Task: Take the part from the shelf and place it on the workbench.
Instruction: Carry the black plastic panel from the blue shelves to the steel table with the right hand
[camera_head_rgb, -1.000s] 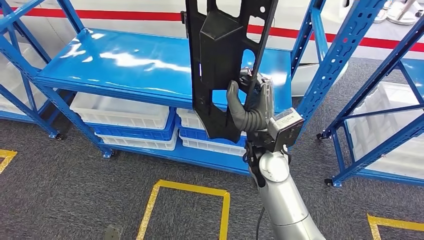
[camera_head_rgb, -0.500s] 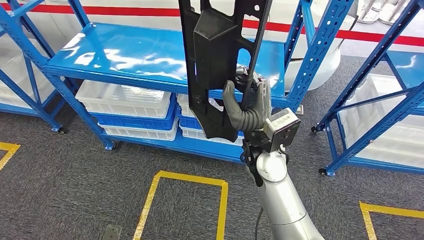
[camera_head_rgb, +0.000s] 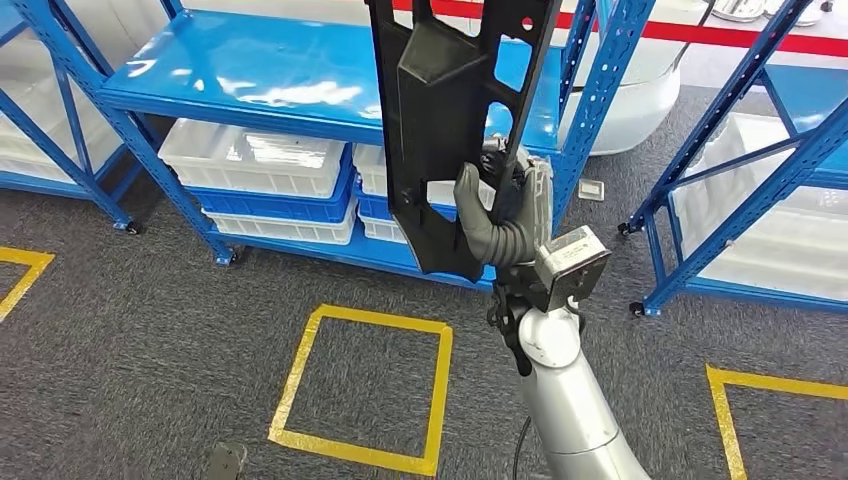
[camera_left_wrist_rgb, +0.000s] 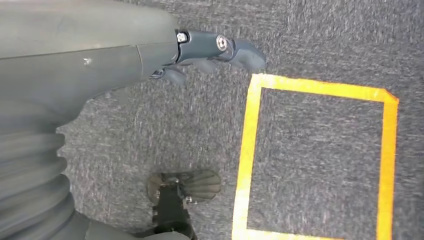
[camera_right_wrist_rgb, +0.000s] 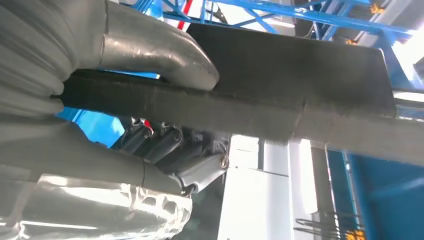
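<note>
Gripping the black part upright in our right hand, thumb and fingers clamped on its edge, we are holding it clear of the blue shelf. We are letting our left hand hang over the carpet, fingers open and holding nothing. We are judging pickup done; the counter placement is remaining.

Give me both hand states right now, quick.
Left hand: holds nothing, fingers open, hanging over the carpet.
Right hand: grips the black part, held upright.
</note>
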